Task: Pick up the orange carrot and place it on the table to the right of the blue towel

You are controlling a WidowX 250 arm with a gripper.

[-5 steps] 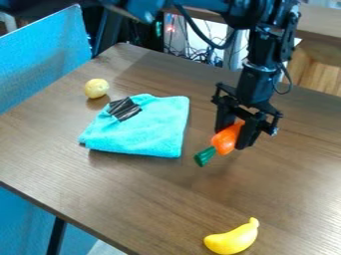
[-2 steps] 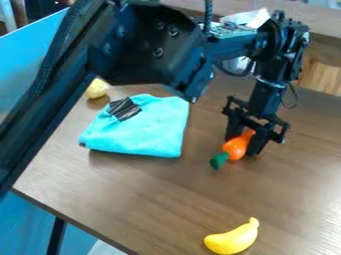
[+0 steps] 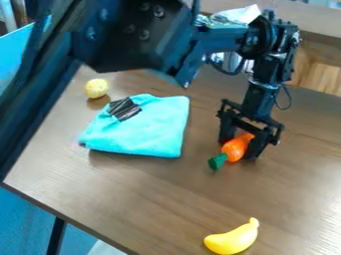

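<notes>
**One claw [image 3: 238, 150] set around one orange toy carrot [image 3: 235, 148], three other things on the surface [image 3: 160, 194]**

The claw, black and single, hangs from the robot arm [image 3: 126, 37], low over the right half of the surface. One carrot sits between its two sides, the green top [image 3: 217, 162] slanting down to the left and the narrow end up to the right. The claw is no longer clenched on the carrot but has released it; the carrot bears on the surface.

Left of the carrot, well apart from it, lies one folded turquoise cloth [image 3: 150, 132]. One black patch with pale lines [image 3: 122, 108] shows on the cloth's upper left part. Just beyond that corner is one pale yellow, roundish object [image 3: 96, 88], apart from the cloth. One yellow banana [image 3: 233, 240] lies alone near the bottom edge of the view, its stem pointing up and to the right.

The surface is brown wood with a fine grain, its front edge running at a slant, and one dark leg [image 3: 57, 236] shows below it. Blue material [image 3: 23, 216] shows at the lower left, with more at the upper left. Behind, at the upper right, are a brown ledge [image 3: 319, 27] and a lighter wood area [image 3: 323, 77].
</notes>
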